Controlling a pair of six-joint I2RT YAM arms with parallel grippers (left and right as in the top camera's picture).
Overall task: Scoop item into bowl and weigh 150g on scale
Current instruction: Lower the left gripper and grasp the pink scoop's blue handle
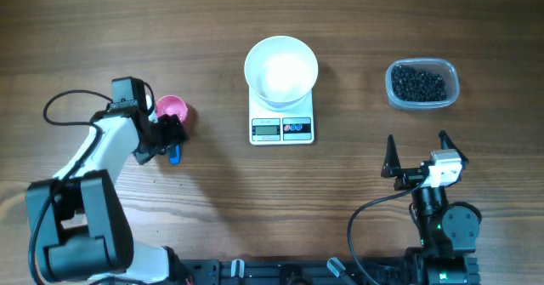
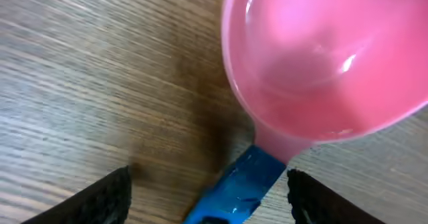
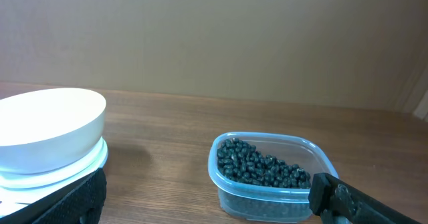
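Note:
The pink scoop (image 1: 171, 108) with a blue handle (image 1: 175, 156) lies on the table at the left. My left gripper (image 1: 170, 136) is down over it. In the left wrist view its open fingers (image 2: 100, 197) straddle the blue handle (image 2: 241, 184), with a gap on each side, and the pink scoop (image 2: 321, 57) is empty. The white bowl (image 1: 281, 68) stands empty on the scale (image 1: 282, 129) at centre. The item, black beads (image 1: 418, 82), fills a clear tub (image 1: 451, 72) at the right. My right gripper (image 1: 416, 149) hangs open and empty near the front edge, short of the beads (image 3: 261, 165).
The right wrist view shows the bowl (image 3: 47, 127) at the left and the clear tub (image 3: 267, 200) straight ahead, with bare wood between them. A black cable (image 1: 59, 106) loops in the air beside the left arm's wrist.

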